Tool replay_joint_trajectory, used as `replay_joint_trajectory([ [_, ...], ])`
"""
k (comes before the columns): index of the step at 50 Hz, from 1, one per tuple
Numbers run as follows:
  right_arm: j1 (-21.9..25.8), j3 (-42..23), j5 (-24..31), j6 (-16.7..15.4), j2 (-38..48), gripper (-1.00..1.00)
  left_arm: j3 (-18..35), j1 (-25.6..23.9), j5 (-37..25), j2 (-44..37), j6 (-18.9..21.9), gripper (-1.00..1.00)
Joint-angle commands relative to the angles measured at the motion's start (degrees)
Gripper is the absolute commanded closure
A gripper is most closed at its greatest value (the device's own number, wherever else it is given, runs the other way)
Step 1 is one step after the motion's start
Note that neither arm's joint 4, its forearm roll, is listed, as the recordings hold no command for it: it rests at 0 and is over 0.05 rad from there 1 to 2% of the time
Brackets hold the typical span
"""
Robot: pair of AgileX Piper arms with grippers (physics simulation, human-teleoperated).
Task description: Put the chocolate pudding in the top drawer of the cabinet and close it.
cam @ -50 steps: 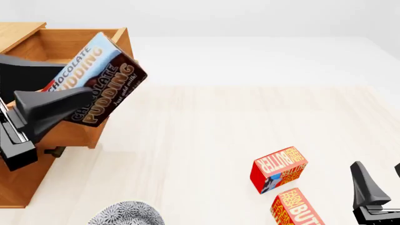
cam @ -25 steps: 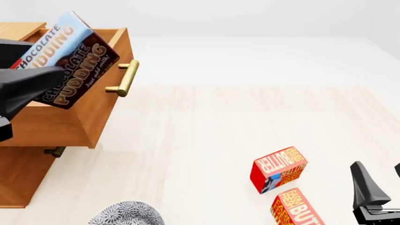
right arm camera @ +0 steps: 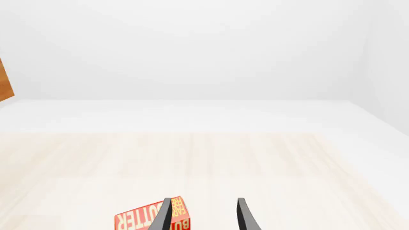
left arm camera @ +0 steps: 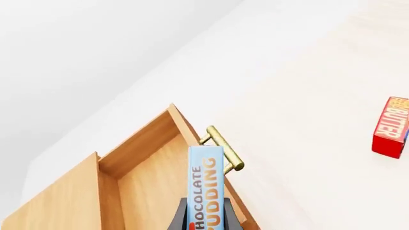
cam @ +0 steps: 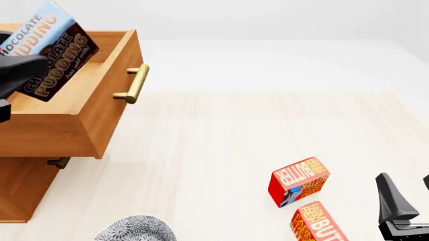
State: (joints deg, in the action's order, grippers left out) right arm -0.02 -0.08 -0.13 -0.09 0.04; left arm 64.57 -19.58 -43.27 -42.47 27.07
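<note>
The chocolate pudding (cam: 48,50) is a thin box, light blue above and dark brown below. My left gripper (cam: 27,70) is shut on it and holds it tilted above the inside of the open top drawer (cam: 80,125). The drawer is pulled out of the honey-brown cabinet (cam: 17,191), its brass handle (cam: 134,83) facing right. In the left wrist view the pudding (left arm camera: 206,182) stands edge-on over the drawer's inside (left arm camera: 150,191), near the handle (left arm camera: 223,148). My right gripper (cam: 402,208) is open and empty at the front right, its fingers (right arm camera: 164,215) apart.
Two red butter boxes (cam: 300,181) (cam: 318,223) lie at the front right, just left of my right gripper; one shows in the right wrist view (right arm camera: 147,221). A grey patterned plate (cam: 134,230) sits at the front edge. The lower drawer's handle (cam: 59,162) peeks out under the open drawer.
My left gripper has carried the pudding up and to the left, from in front of the drawer's front panel to over its inside. The right arm has not moved.
</note>
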Motion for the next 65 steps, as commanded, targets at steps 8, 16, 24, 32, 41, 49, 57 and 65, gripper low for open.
replay_joint_trajectory([
  [8, 0.01, 0.01, -0.05, 0.0, 0.08, -1.0, -2.16, 9.15, 4.06, -6.05, 1.04, 1.0],
  [16, 0.01, 0.01, -0.05, 0.0, 0.08, -1.0, -2.55, 11.62, 4.36, -8.62, 0.25, 1.0],
  [24, 0.01, 0.01, -0.05, 0.0, 0.08, -1.0, -0.65, 16.15, 11.18, -20.0, -0.35, 1.0],
  [32, 0.01, 0.01, -0.05, 0.0, 0.08, -1.0, 1.81, 17.02, 11.94, -25.21, -2.68, 1.0],
  [41, 0.01, 0.01, -0.05, 0.0, 0.08, -1.0, 3.74, 19.97, 11.9, -27.26, -1.5, 1.0],
  [49, 0.01, 0.01, -0.05, 0.0, 0.08, -1.0, 1.72, 22.08, 13.65, -28.17, -0.6, 1.0],
  [57, 0.01, 0.01, -0.05, 0.0, 0.08, -1.0, 1.8, 20.81, 14.9, -30.96, -2.05, 1.0],
  [65, 0.01, 0.01, -0.05, 0.0, 0.08, -1.0, 1.18, 20.81, 16.2, -32.17, -2.77, 1.0],
])
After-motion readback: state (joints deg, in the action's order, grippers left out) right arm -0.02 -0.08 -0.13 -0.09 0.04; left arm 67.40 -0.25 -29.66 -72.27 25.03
